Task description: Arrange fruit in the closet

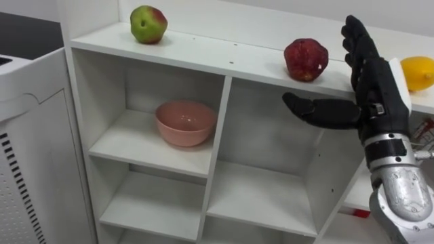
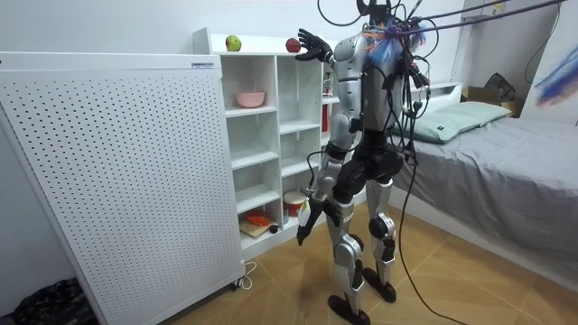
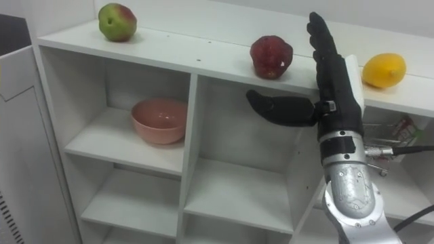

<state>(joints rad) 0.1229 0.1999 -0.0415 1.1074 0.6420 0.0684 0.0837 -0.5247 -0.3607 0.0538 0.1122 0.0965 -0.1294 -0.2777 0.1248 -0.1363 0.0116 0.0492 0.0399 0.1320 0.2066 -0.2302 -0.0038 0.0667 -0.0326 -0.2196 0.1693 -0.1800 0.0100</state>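
Three fruits rest on the top board of a white open closet: a green-red apple at the left, a dark red fruit in the middle and a yellow fruit at the right. My right hand is raised between the red and the yellow fruit, open, with fingers pointing up and the thumb stretched left under the board's edge. It holds nothing and sits just right of the red fruit. In the room view I stand upright facing the closet, and my left hand hangs by my thigh.
A pink bowl sits in the upper left compartment. A white perforated panel stands close on the closet's left. Lower compartments hold small items. A wire object sits in the right compartment. A bed lies behind me.
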